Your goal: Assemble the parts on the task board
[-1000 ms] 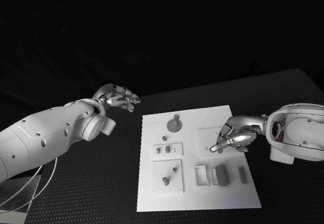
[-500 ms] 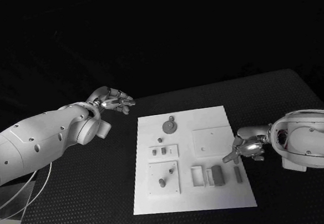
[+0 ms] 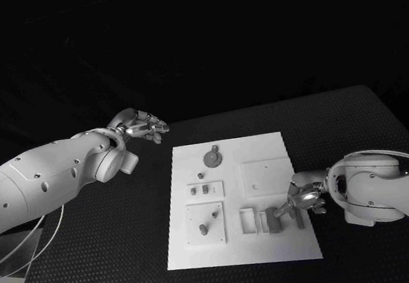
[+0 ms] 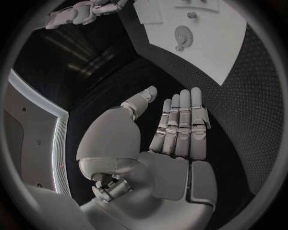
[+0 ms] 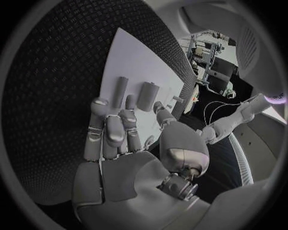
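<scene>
**Right robot hand shifted to near corner of task board**

- Right robot hand (image 3: 304, 202): over the last 1 s it has come from the blank square plate (image 3: 264, 176) toward the robot, and now hangs above the 2 grey bars (image 3: 274, 219) at the board's near right. Fingers spread, holding nothing.
- Left robot hand (image 3: 140, 127): raised off the far left corner of the board, fingers straight and side by side, empty; hardly moved.
- Task board (image 3: 248, 256): mid tabletop (image 3: 107, 253), parts lying on it, none lifted.
- Reading: likely lining up to pick a bar; assembly looks barely begun.
</scene>
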`<action>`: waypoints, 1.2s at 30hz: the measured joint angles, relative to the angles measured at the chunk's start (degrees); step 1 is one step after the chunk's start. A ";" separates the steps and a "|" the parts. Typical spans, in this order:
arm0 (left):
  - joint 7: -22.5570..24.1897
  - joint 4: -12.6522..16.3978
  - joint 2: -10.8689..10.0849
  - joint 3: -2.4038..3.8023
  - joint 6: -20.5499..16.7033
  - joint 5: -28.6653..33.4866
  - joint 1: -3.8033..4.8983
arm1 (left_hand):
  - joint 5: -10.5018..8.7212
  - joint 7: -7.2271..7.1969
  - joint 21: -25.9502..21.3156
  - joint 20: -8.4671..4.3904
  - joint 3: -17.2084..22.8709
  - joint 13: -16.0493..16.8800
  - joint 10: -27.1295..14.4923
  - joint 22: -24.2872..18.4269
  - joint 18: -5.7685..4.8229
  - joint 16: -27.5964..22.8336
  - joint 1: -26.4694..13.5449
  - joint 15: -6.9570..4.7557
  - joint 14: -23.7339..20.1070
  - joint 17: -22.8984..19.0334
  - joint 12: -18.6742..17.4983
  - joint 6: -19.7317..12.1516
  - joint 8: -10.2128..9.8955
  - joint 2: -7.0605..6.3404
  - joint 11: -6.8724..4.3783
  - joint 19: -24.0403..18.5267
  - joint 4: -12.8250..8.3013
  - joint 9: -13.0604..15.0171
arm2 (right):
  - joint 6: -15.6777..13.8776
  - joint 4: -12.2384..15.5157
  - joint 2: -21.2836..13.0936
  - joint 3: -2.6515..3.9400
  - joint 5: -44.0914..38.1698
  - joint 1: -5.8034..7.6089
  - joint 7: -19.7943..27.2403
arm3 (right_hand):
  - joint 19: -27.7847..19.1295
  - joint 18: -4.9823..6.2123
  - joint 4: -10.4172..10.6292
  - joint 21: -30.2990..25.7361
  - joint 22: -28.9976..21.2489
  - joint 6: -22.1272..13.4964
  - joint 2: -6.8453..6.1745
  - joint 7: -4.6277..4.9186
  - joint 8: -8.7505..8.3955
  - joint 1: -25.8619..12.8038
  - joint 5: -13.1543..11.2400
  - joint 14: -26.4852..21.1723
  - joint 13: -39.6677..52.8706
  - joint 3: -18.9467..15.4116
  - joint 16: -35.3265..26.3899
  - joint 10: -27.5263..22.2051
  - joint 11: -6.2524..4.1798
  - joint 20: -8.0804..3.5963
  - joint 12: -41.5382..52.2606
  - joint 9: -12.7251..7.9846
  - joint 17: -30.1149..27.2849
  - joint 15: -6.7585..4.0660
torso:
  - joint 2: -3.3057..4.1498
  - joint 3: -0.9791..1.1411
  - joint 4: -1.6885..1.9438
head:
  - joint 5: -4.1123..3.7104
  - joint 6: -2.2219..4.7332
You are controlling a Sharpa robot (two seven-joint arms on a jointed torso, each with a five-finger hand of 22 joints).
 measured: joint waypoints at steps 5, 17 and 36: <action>0.00 0.00 0.04 0.00 0.00 0.03 0.00 | 0.00 0.00 0.00 0.00 0.00 -0.04 0.00 0.00 -0.05 0.00 0.00 0.00 0.00 0.08 0.00 0.00 0.00 0.00 0.00 0.00 0.00 0.00 | -0.20 -0.34 1.04 -0.01 0.33 -0.56 -0.26 | -0.01 0.00 0.16 -0.35 0.00 -0.71 -0.59 0.29 -1.29 -0.59 0.00 0.03 -0.34 0.16 0.00 -0.26 0.26 0.01 0.00 -0.12 -0.52 0.03 | 0.01 0.01 -0.01 | -0.04 -0.24; -0.17 -0.03 0.13 0.00 0.16 1.03 0.00 | 0.00 0.00 -0.23 0.00 0.01 -0.09 0.00 -0.04 -0.28 -0.21 0.00 0.00 0.00 0.22 0.00 -0.41 -0.29 0.00 0.00 0.00 0.30 0.00 | -1.73 -1.45 3.30 -0.12 1.47 -1.53 -0.79 | -0.01 0.00 0.17 -0.45 0.00 -1.08 -0.59 0.44 -1.29 -0.59 0.00 0.03 -0.41 0.16 0.00 -0.43 0.43 0.02 0.00 -0.20 -0.54 0.05 | -0.01 0.04 -0.05 | 0.31 -0.92; -0.51 0.46 0.09 0.00 0.38 2.93 0.00 | 0.00 0.00 -0.23 0.00 -0.13 -0.15 0.00 -0.04 -0.42 -0.42 -0.23 0.00 0.00 0.34 0.00 -0.41 -0.29 -0.24 0.00 0.00 0.44 0.00 | -3.37 -2.25 5.30 -1.04 2.12 -2.18 -0.54 | 0.29 0.00 -3.03 -0.46 -0.01 -2.69 1.34 0.06 -3.26 1.23 -0.02 0.04 0.29 2.67 0.00 -0.93 1.99 0.11 0.45 2.01 -0.23 1.71 | 0.00 -0.02 -0.02 | 0.51 -1.57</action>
